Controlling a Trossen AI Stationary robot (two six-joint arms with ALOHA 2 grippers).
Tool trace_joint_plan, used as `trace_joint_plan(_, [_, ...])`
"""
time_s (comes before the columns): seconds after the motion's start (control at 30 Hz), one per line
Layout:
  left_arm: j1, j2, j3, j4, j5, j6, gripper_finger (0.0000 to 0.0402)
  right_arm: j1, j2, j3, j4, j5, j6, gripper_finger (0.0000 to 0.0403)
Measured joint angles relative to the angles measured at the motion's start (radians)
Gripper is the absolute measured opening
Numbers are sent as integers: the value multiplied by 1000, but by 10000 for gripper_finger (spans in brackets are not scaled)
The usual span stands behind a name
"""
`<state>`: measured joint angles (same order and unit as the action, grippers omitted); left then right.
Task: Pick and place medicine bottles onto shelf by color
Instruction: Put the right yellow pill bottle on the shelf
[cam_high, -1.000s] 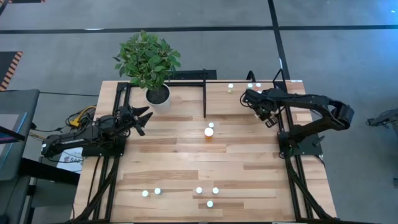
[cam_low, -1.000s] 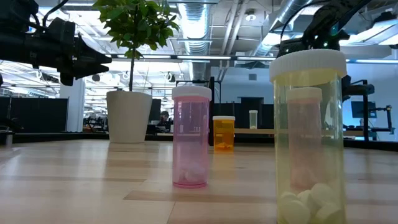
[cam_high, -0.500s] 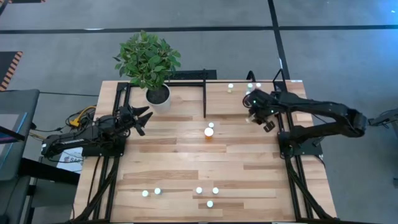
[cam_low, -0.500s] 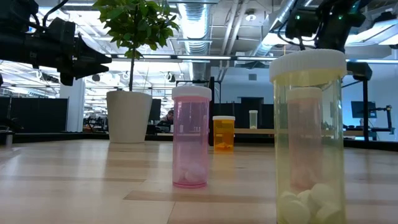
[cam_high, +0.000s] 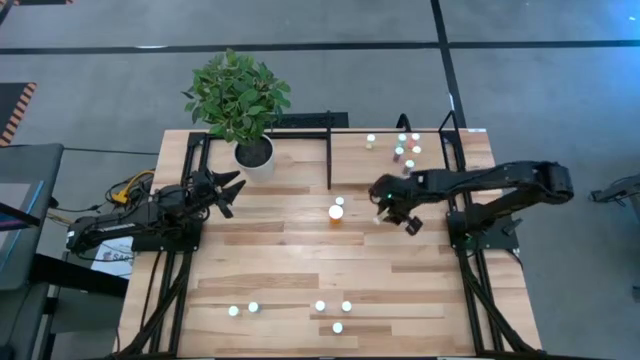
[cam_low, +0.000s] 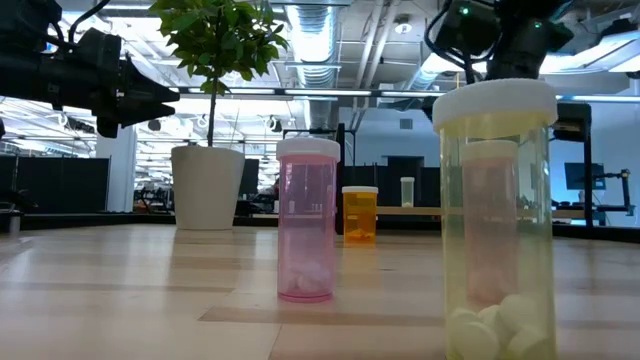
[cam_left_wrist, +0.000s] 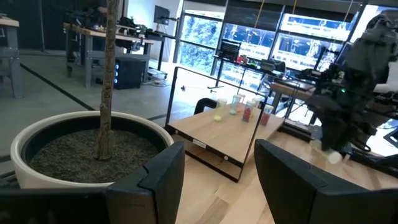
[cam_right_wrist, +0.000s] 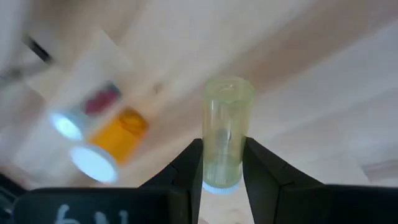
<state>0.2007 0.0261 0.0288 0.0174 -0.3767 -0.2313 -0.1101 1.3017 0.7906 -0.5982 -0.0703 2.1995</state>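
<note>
My right gripper (cam_right_wrist: 221, 163) is clamped on a greenish bottle (cam_right_wrist: 224, 127), hanging over the table's right half, just off the shelf's (cam_high: 383, 160) near edge; my left gripper (cam_high: 228, 190) waits part-open near the left edge by the plant pot (cam_high: 254, 153). Looks like I'm mid-carry, though direction's hard to call. Next: set it down on the open middle-right of the table.

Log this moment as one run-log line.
right gripper: shut on greenish bottle, above table | left gripper: open, beside plant pot
</note>
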Motion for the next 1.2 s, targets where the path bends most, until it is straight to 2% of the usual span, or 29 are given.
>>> trace_joint_plan(0.17, [0,0,0,0,0,0,181,118,85,0,79,-45,11,112])
trace_joint_plan(0.4, [0,0,0,0,0,0,181,307,189,0,220,-34,174,112])
trace_joint_plan(0.6, [0,0,0,0,0,0,181,407,282,10,265,-29,278,112])
trace_joint_plan(0.8, [0,0,0,0,0,0,181,430,343,48,258,-34,299,112])
trace_joint_plan(1.0, [0,0,0,0,0,0,181,410,330,105,183,-34,238,117])
trace_joint_plan(1.2, [0,0,0,0,0,0,181,405,335,168,61,-33,211,169])
